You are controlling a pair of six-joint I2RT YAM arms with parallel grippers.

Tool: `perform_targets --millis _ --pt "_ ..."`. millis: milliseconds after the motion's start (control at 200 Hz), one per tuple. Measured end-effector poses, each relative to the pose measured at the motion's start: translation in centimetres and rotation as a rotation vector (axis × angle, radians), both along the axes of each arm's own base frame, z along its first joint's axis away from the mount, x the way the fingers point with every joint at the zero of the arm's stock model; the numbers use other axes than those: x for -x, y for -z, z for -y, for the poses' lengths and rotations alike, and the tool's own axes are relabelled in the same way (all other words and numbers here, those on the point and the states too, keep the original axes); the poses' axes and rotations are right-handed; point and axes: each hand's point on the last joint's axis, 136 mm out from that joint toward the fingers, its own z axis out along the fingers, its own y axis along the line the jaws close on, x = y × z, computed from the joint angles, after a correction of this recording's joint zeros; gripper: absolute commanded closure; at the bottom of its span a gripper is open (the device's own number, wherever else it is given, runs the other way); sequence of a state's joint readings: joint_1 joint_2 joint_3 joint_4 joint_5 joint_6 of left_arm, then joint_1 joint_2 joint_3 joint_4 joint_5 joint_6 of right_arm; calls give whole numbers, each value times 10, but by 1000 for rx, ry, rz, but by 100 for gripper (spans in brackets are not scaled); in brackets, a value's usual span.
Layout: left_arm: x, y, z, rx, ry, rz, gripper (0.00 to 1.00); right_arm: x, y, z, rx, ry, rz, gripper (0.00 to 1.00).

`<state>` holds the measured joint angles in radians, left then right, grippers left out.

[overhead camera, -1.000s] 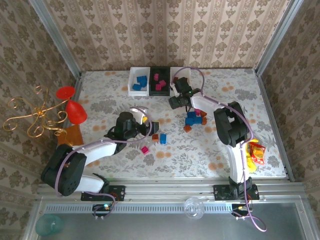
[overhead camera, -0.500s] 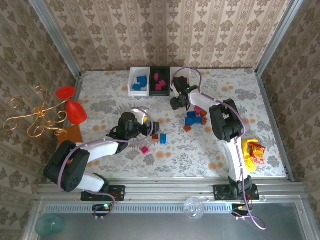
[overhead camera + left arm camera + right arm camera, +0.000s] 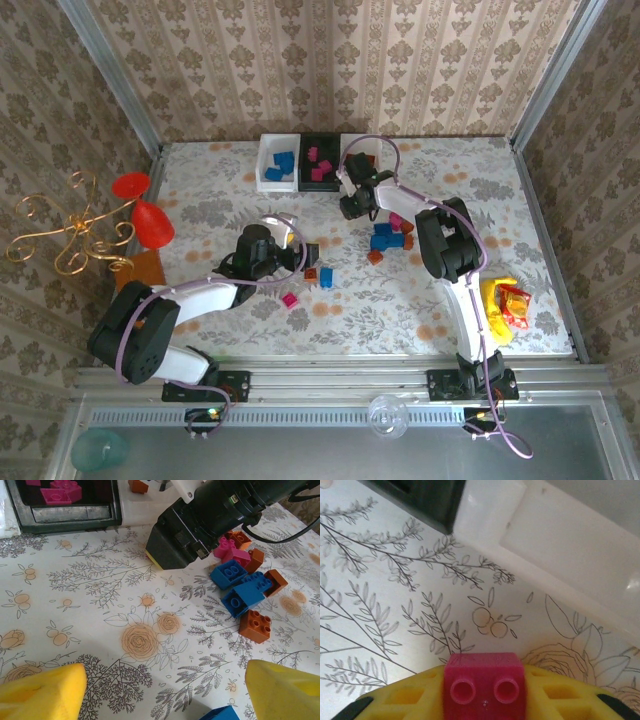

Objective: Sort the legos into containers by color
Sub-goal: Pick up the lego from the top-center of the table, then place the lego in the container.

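Lego [image 3: 484, 682] pinched by right fingers [image 3: 405, 700]; left fingers [image 3: 40, 695] seemingly open.

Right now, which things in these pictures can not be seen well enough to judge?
1. Inside of the right white bin: top view, the right arm covers most of it.
2. Lower half of the pink brick: right wrist view, the bottom edge and the yellow fingers hide it.
3. Most of the blue brick: left wrist view, the bottom edge cuts it off; shape unclear.

table [image 3: 540, 200]: floral print | on it: three bins [image 3: 319, 185], loose legos [image 3: 381, 241]
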<state>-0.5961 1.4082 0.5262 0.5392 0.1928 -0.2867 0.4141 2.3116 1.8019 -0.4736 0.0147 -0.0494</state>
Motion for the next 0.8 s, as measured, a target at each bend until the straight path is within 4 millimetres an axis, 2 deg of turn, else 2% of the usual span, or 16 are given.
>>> perform_targets --millis 180,350,500,650,740,800 --pt "-4 -5 -5 -8 -35 22 13 18 -15 -26 -174 -49 3 66" --pt "-6 -20 -21 0 -104 79 13 5 -58 -58 -358 -69 95 67" --pt "-9 -22 -36 -8 -164 100 12 -19 -95 -69 -425 -51 202 67" --pt "-12 -23 -45 -12 -199 110 12 -62 -136 -75 -441 -8 356 66" --pt "-12 -28 -47 -6 -208 123 12 -87 -146 -77 -434 19 422 65" --pt "-12 -30 -47 -3 -211 129 12 -102 -145 -78 -424 37 453 64"
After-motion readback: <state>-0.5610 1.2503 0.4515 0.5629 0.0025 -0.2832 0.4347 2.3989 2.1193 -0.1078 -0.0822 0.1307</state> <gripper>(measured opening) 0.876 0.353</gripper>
